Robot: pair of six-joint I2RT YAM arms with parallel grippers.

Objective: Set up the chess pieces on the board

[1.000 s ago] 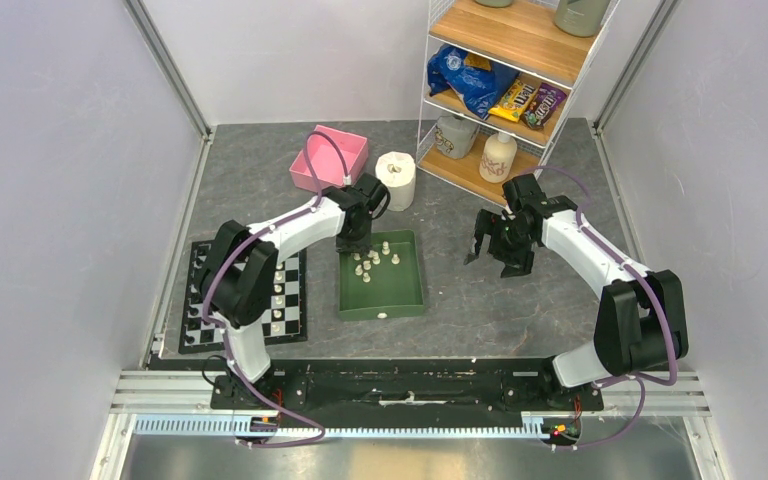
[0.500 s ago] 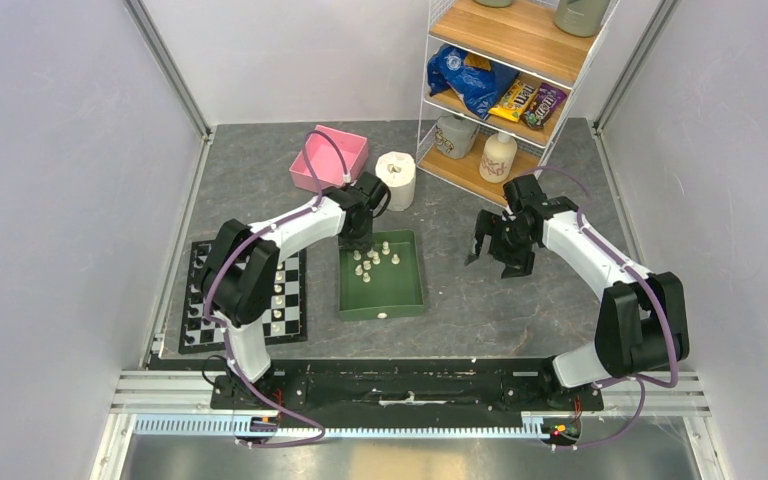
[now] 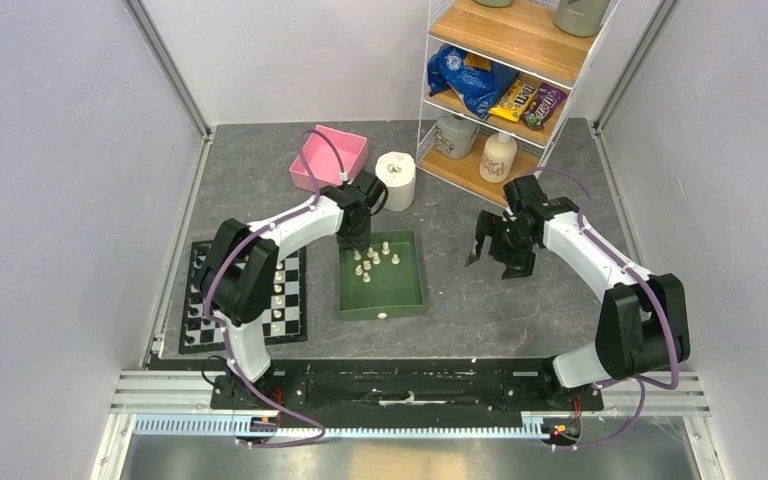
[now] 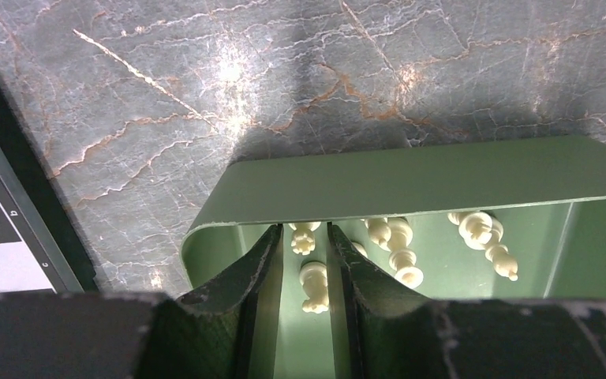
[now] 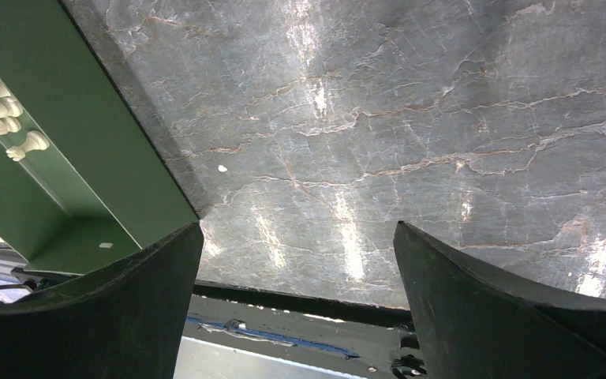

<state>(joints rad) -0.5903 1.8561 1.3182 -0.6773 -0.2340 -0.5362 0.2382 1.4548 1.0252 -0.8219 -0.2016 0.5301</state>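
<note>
Left gripper [image 4: 304, 237] is down inside the green tray [image 4: 410, 178], at its far left corner, fingers narrowly apart and straddling one chess piece [image 4: 313, 286] that stands upright on the tray floor. From the wrist view I see a sliver of daylight on one side of it, so I judge it is not yet pinched. Right gripper [image 5: 297, 229] hangs with its jaws wide apart and nothing in them, over bare table right of the tray.

The other chess pieces [image 3: 370, 262] lie clustered in the tray's far half. One of them [image 4: 303, 238] lies just beyond my fingertips and several [image 4: 398, 253] just to the right. The board [image 3: 292, 300] lies well to the left of the tray, partly under the left arm, and a few pieces seem to stand on it already.

To do this pick well, I want the piece centred between the pads before I squeeze, so it does not squirt out sideways. It stands upright, so I expect it to come up about straight. I would grip it firmly and lift straight up until I clear the tray wall. The wall sits close by my left finger, and I must not drag the neighbour along. Only then would I swing across to the board.
</note>
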